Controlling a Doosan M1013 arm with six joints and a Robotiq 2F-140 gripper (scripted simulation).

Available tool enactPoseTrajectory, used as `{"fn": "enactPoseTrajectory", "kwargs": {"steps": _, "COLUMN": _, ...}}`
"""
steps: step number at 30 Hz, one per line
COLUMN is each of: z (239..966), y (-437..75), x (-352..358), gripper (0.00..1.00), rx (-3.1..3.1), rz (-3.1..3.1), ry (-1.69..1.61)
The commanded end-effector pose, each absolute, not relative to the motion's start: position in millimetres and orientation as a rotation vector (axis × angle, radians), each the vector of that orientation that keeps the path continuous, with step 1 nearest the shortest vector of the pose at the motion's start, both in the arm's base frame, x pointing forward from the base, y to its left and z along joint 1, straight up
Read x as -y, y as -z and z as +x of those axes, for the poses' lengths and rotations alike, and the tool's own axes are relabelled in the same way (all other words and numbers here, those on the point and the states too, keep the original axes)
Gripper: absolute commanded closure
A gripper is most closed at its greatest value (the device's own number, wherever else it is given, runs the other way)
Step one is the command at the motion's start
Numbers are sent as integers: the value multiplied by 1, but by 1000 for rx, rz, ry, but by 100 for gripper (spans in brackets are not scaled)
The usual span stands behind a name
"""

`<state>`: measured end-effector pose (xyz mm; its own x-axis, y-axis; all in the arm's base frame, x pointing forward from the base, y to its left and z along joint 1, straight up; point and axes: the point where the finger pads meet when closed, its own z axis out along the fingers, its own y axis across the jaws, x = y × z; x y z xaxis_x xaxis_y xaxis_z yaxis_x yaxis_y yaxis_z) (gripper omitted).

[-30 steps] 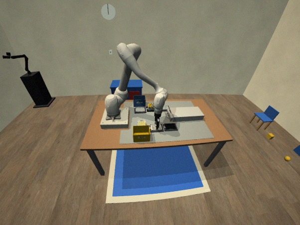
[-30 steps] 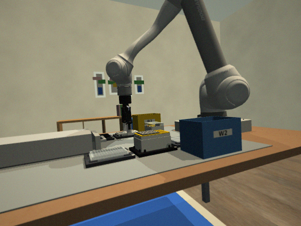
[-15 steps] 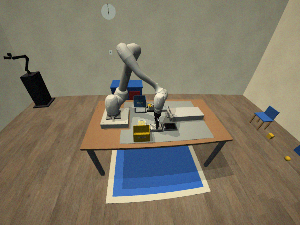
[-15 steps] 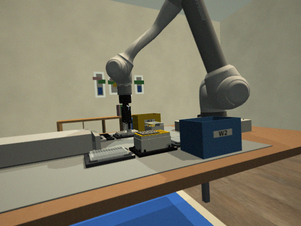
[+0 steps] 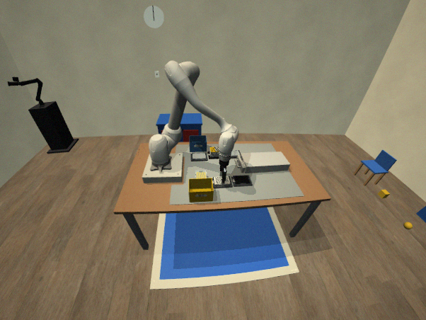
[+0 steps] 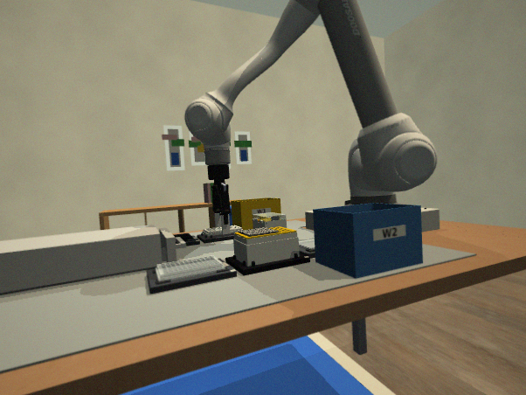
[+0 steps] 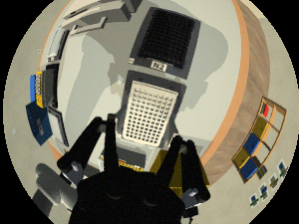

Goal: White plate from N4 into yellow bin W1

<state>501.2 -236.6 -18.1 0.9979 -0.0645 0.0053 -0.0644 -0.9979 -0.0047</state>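
With the gripper open around the white plate seated in nest N4 at frame centre, the grasp step appears not yet complete; next, close on the plate, lift straight up and carry it over bin W1.

White plate: fine grid of dark dots. Nest beyond it, frame centre-top: black, mesh-like. Bin W1: yellow, grey label. Bin W2: dark blue, grey label w/ black text. Tool: black. Arm: light grey. Worktop: orange-brown w/ grey mat. Floor rug, lower centre: blue, cream border.
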Motion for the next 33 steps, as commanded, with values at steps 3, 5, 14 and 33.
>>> {"fn": "enactPoseTrajectory", "kwargs": {"steps": 3, "z": 501, "y": 17, "x": 237, "gripper": 90, "rx": -101, "rz": -3135, "ry": 9}}
{"fn": "enactPoseTrajectory", "kwargs": {"steps": 5, "z": 501, "y": 16, "x": 237, "gripper": 90, "rx": -101, "rz": -3135, "ry": 9}}
{"fn": "enactPoseTrajectory", "kwargs": {"steps": 14, "z": 501, "y": 7, "x": 237, "gripper": 90, "rx": -101, "rz": -3135, "ry": 9}}
{"fn": "enactPoseTrajectory", "kwargs": {"steps": 33, "z": 501, "y": -16, "x": 237, "gripper": 90, "rx": -101, "rz": -3135, "ry": 9}}
